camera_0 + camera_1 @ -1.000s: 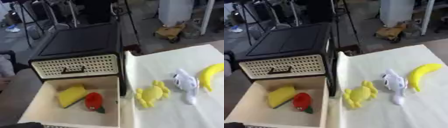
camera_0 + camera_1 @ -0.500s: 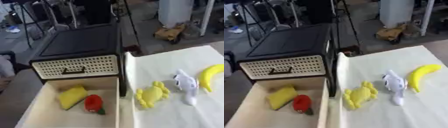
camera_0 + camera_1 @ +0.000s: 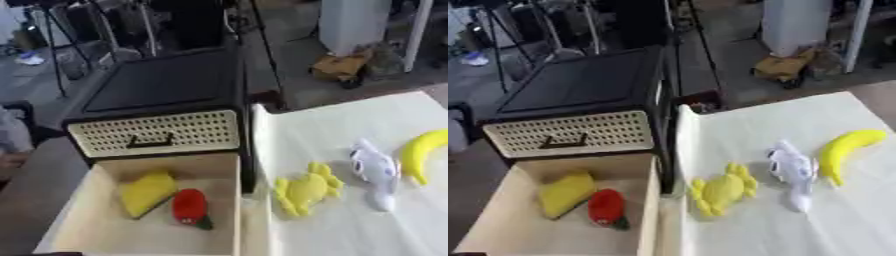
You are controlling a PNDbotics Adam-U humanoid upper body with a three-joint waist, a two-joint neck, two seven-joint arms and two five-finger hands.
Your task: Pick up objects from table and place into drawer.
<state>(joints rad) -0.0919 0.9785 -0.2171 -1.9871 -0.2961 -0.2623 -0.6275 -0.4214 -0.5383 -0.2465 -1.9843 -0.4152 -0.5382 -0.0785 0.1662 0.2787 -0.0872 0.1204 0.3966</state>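
The pale wooden drawer (image 3: 96, 230) stands pulled out at the lower left, in front of the black cabinet (image 3: 166, 90). Inside it lie a yellow wedge-shaped toy (image 3: 147, 192) and a red strawberry-like toy (image 3: 190, 207), side by side. On the cream tablecloth (image 3: 745, 230) to the right lie a yellow crab-shaped toy (image 3: 723, 189), a white animal toy (image 3: 792, 169) and a yellow banana (image 3: 844, 151) at the far right. A dark sliver of the left hand shows at the bottom left edge of both views.
The cabinet's upper drawer has a perforated cream front with a black handle (image 3: 156, 142). Beyond the table are tripod legs, a white column and brown clutter on the floor (image 3: 341, 70). The table's left edge runs beside the drawer.
The whole picture has shifted slightly, so the camera moved. The toys and drawer keep their places.
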